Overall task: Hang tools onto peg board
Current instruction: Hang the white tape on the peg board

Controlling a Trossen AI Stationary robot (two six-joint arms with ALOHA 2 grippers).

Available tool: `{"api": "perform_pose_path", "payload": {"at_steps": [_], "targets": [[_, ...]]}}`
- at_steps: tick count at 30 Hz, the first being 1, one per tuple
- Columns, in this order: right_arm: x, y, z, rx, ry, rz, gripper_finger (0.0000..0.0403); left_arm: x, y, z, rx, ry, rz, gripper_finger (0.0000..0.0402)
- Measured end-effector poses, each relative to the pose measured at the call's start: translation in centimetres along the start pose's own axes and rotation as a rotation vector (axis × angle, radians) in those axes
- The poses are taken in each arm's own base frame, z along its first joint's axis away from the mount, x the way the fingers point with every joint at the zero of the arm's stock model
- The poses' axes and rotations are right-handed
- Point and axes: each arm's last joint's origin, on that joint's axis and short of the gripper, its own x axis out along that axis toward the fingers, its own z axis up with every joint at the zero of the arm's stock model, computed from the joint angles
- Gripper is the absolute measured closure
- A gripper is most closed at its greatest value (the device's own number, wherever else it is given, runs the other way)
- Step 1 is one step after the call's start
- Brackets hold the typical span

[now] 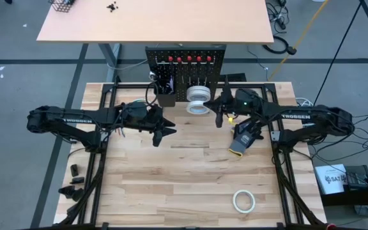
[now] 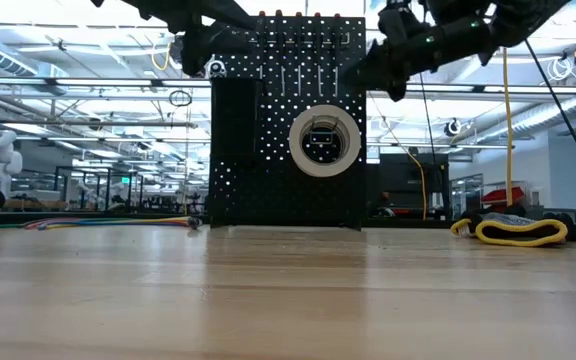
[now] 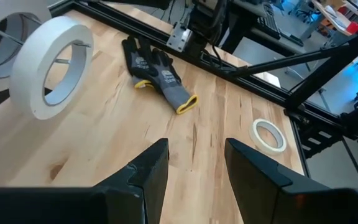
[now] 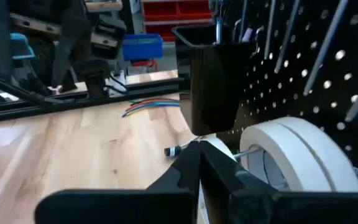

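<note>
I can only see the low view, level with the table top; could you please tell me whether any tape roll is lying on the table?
Observer: Yes, one tape roll lies flat on the right side of the table, at the edge far from the peg board.
Operator: Thank you. Is the right hand carrying anything?
Observer: No. The right hand is shut and empty, close in front of the hung rolls.
Operator: And the left hand?
Observer: The left hand is open and empty, above bare wood to the left of the glove.
</note>
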Motion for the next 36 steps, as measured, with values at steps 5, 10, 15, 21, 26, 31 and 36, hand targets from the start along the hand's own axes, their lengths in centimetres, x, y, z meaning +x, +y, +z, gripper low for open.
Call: {"api": "perform_pose_path", "payload": {"at_steps": [5,10,15,21,26,31,36], "targets": [[1.8,-0.1,-0.6,0.02,0.086,-0.004,0.0402,0.0,0.1,0.0,0.0,-0.009,0.021,0.0242],[3.0,-0.3,-0.1,0.002,0.107,-0.032,0.0402,0.0,0.1,0.0,0.0,-0.01,0.022,0.0242],[3.6,-0.4,0.2,-0.038,0.164,-0.055,0.0402,0.0,0.1,0.0,0.0,-0.009,0.023,0.0242],[3.7,-0.4,0.3,-0.062,0.168,-0.08,0.0403,0.0,0.1,0.0,0.0,-0.009,0.023,0.0242],[3.7,-0.6,0.4,-0.102,0.168,-0.15,0.0403,0.0,0.1,0.0,0.019,-0.008,0.024,0.0242],[3.6,-1.0,0.4,-0.14,0.171,-0.231,0.0403,0.0,0.1,0.0,0.019,-0.008,0.024,0.0242],[3.7,-1.1,0.4,-0.148,0.163,-0.264,0.0403,0.0,0.1,0.0,0.02,-0.008,0.024,0.0242]]}}
